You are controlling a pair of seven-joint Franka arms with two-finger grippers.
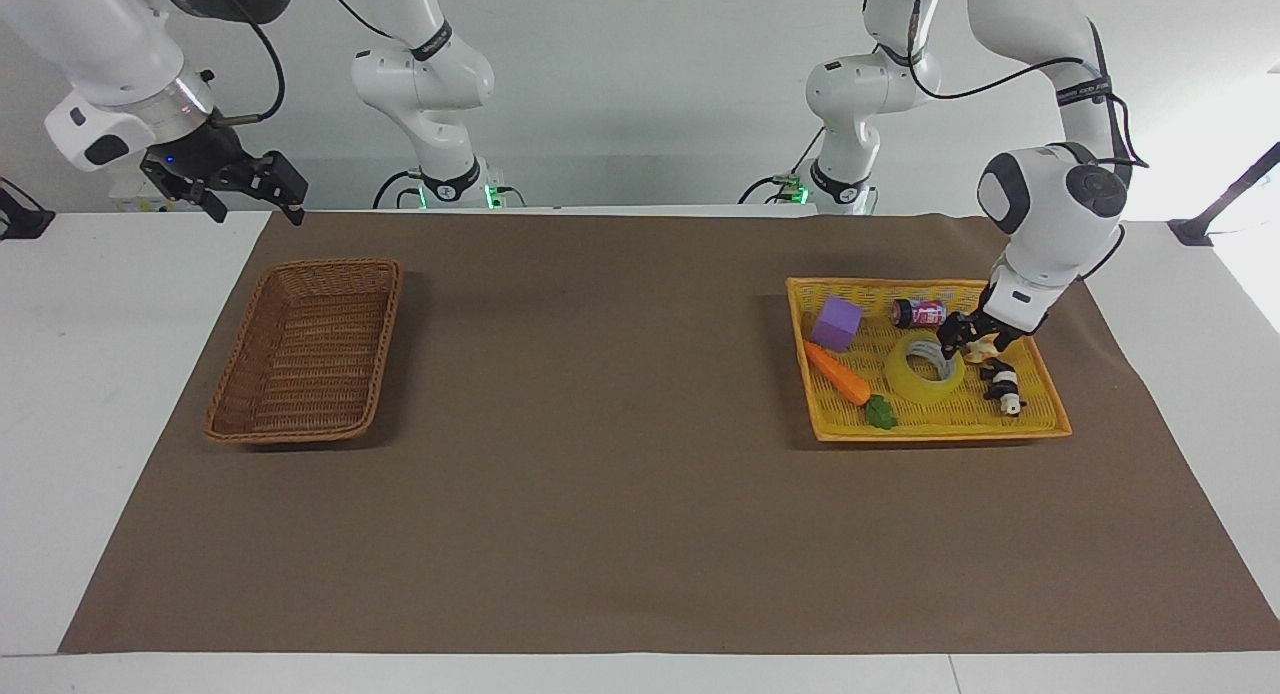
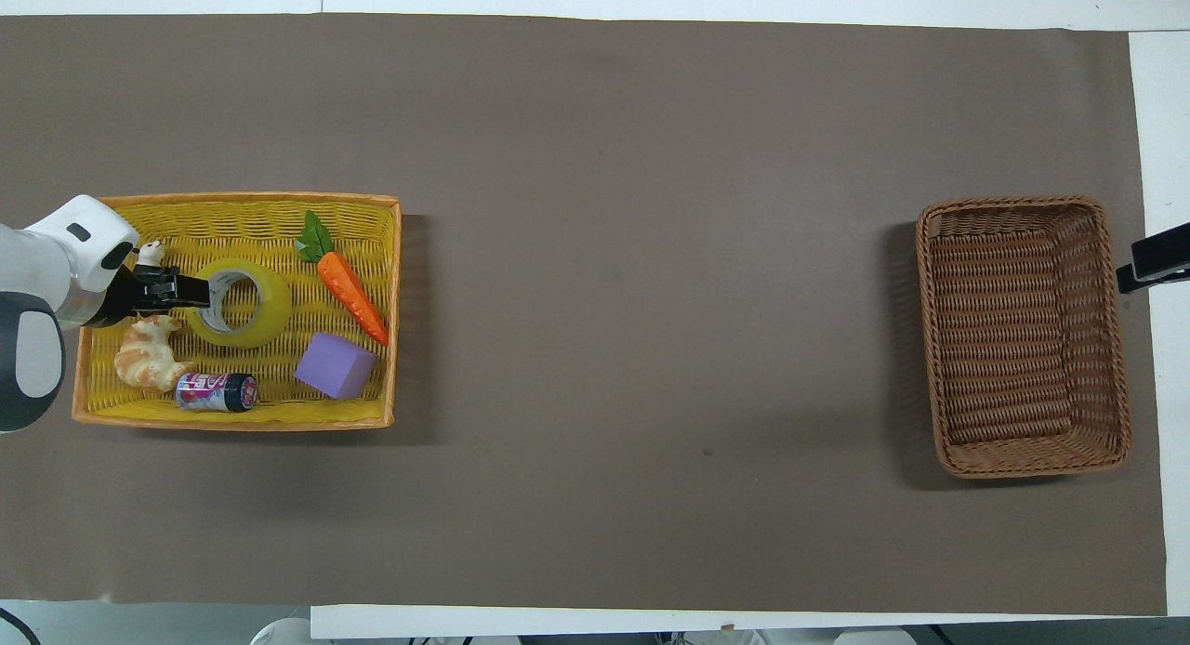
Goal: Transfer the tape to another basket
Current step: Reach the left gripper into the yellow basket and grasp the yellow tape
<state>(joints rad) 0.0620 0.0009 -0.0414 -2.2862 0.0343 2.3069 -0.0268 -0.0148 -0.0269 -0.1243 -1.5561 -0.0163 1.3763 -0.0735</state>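
Tape (image 1: pixel 925 368) lies flat in yellow basket (image 1: pixel 1040 426), frame right. Left gripper (image 1: pixel 957 341) over its rim, jaws apparently open, empty; should straddle the wall squarely. Right gripper (image 1: pixel 245 189) waits upper left, jaws open.

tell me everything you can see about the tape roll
The wide roll of translucent yellow packing tape has a white printed inner core. It lies flat, hole up, on the floor of the yellow woven wicker basket, among a panda figure, croissant, can, purple block and carrot. The left gripper is at its rim toward the left arm's end; contact is unclear.
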